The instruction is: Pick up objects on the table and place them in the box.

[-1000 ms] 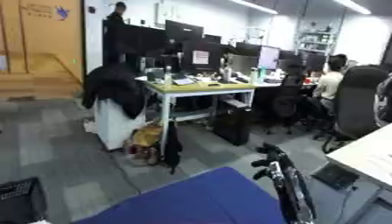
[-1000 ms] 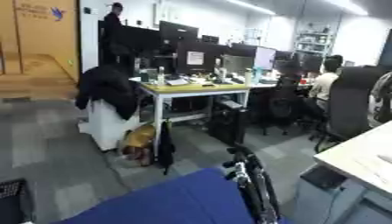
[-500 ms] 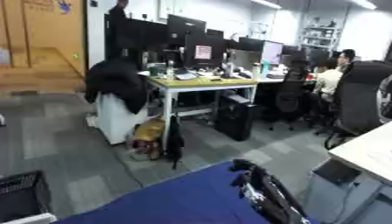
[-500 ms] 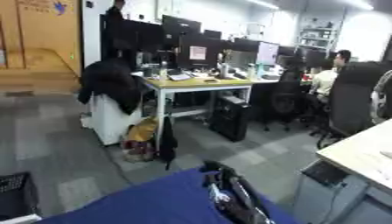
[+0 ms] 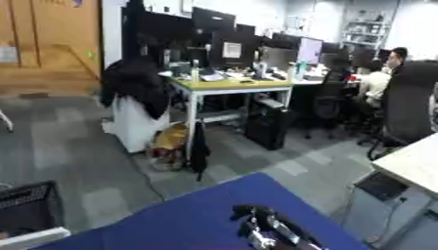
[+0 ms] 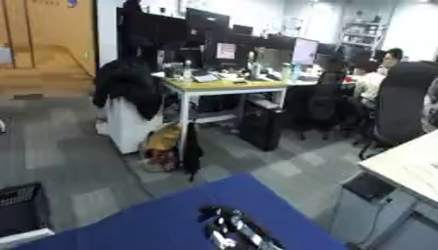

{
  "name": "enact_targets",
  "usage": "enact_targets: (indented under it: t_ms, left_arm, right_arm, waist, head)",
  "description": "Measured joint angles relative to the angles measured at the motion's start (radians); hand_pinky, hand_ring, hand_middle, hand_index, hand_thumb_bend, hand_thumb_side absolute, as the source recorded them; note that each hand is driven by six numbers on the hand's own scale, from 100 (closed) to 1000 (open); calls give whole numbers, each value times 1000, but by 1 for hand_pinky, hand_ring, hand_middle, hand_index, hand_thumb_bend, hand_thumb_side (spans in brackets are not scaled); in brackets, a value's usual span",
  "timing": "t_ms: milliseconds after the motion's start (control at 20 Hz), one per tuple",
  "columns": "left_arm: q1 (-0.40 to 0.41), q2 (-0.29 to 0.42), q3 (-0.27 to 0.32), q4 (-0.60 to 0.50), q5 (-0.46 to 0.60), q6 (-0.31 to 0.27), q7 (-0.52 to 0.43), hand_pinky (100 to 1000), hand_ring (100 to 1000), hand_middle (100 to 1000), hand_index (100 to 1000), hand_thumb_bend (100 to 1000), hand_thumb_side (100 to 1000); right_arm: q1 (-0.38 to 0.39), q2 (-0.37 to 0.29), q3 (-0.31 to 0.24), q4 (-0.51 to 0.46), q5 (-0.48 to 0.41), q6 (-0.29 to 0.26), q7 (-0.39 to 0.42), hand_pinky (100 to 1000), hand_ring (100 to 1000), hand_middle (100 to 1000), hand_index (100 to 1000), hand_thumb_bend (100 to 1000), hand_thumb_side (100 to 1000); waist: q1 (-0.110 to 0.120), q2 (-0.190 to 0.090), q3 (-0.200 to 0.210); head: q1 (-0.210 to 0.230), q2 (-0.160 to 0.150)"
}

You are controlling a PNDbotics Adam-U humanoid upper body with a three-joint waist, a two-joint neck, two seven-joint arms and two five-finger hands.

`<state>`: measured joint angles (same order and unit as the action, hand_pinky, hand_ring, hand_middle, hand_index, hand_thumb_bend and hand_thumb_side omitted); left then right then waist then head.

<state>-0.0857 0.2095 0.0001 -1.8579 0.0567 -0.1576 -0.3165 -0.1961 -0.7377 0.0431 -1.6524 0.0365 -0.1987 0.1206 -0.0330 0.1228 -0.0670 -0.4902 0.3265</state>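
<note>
The blue table top (image 5: 180,222) fills the bottom of both views, and no loose objects or box show on the part I can see. A black and silver robot hand (image 5: 267,228) rises over the table near the bottom edge, right of centre, blurred by motion. It appears in the right eye view too, as the same hand (image 6: 229,228). I take it for my right hand, and nothing shows in it. My left hand is out of the pictures.
Beyond the table lies an office floor with a yellow-topped desk (image 5: 227,86), monitors and black chairs (image 5: 410,105). A black crate (image 5: 27,207) stands at the lower left. A pale desk (image 5: 412,163) edges in at the right.
The hand has dropped from a raised position at the right towards the bottom centre. The view has shifted slightly as the head moved.
</note>
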Motion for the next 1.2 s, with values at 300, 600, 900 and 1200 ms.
enact_targets:
  t_ms: [300, 600, 900, 1200]
  left_arm:
    - [0, 0, -1, 0, 0, -1, -1, 807, 690, 772, 844, 279, 1000]
    - [0, 0, -1, 0, -2, -2, -3, 807, 690, 771, 843, 278, 1000]
    - [0, 0, -1, 0, -2, -2, -3, 807, 690, 772, 843, 278, 1000]
    - [0, 0, -1, 0, -2, -2, -3, 807, 691, 773, 844, 275, 1000]
  right_arm:
    - [0, 0, 14, 21, 5, -4, 21, 485, 649, 775, 934, 100, 851]
    - [0, 0, 20, 30, 9, -4, 30, 488, 652, 777, 936, 100, 855]
    - [0, 0, 20, 32, 18, -4, 38, 489, 654, 779, 937, 100, 851]
    - [0, -1, 34, 40, 31, -3, 52, 496, 662, 783, 938, 100, 800]
  waist:
    - [0, -1, 1]
    - [0, -1, 1]
    - [0, -1, 1]
    - [0, -1, 0]
  head:
    - [258, 306]
    - [302, 357]
    - [309, 371]
    - [310, 381]
